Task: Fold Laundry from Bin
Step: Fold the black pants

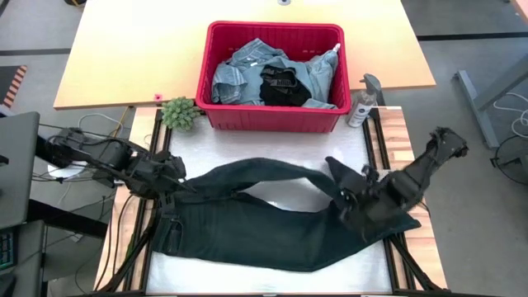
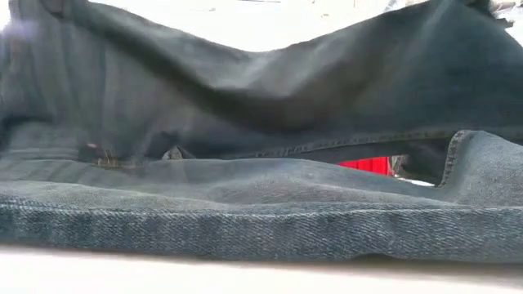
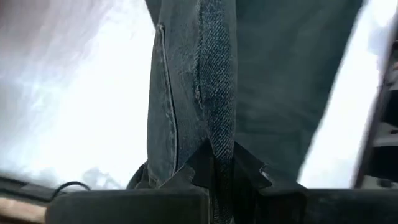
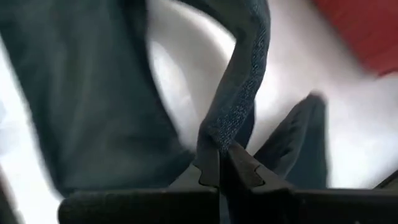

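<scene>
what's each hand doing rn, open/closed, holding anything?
Left hand: closed on the dark jeans, at their waist end.
Right hand: closed on a fold of the same jeans, at the leg end.

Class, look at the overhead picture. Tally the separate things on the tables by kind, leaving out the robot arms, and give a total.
Dark jeans spread on the white mat: 1
Red bin holding laundry: 1
Light blue denim pieces in the bin: at least 1, exact count hidden
Black garment in the bin: 1
Green plant: 1
Spray bottle: 1
Total: at least 6
</scene>
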You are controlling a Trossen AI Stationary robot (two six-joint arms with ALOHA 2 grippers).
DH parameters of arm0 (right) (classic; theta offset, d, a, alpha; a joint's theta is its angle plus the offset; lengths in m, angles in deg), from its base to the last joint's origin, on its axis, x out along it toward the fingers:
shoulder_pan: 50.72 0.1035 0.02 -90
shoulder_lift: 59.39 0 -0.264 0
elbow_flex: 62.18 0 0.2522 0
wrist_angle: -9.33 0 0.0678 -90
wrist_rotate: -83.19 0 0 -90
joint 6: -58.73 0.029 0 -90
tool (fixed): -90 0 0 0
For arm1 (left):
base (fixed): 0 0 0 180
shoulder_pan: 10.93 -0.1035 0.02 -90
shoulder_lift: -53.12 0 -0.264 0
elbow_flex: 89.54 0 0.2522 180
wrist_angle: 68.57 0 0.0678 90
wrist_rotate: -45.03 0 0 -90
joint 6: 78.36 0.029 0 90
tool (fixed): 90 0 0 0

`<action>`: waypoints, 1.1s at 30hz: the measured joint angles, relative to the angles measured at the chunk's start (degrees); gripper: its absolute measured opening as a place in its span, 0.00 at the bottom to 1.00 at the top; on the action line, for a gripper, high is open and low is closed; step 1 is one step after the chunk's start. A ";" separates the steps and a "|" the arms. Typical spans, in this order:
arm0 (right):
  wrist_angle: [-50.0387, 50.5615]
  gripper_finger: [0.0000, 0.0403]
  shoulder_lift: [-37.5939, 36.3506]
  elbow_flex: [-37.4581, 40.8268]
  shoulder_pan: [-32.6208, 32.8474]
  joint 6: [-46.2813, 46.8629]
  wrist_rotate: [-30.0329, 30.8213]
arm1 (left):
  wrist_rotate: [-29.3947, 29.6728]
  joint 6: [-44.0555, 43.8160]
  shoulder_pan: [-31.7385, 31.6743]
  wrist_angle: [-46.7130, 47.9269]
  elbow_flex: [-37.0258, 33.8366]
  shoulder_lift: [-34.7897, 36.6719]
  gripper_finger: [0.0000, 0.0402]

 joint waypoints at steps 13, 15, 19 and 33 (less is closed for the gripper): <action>-1.32 0.06 12.94 -1.96 14.98 21.82 -0.20 | 3.17 -11.92 14.47 -1.55 -2.50 -1.00 0.03; -0.86 0.06 15.05 -3.35 16.30 21.80 -0.21 | 4.02 -14.72 17.18 -4.22 -4.72 -1.84 0.03; -0.04 0.06 17.93 -5.43 19.24 23.39 -0.36 | 4.98 -18.71 21.95 -8.82 -8.26 -5.02 0.03; 1.48 0.06 24.30 -7.10 27.19 30.41 -1.07 | 8.33 -30.00 30.89 -11.00 -8.79 -18.29 0.03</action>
